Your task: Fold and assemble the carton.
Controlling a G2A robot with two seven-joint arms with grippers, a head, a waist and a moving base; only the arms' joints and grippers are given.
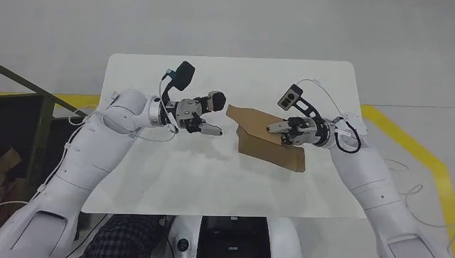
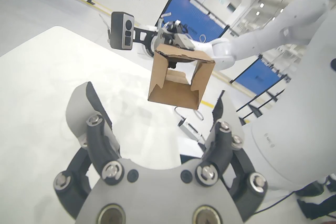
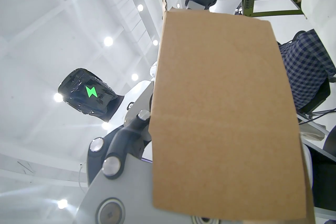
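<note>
White table [image 1: 178,180] beneath me: my right gripper [image 1: 281,128] pinches one wall of the brown carton [image 1: 259,143], an open tube; my left gripper [image 1: 217,116] gapes wide, empty, nearby.

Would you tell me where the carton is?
In the top view, the carton is over the right half of the table, held by the right gripper, with the open left gripper facing it.
</note>
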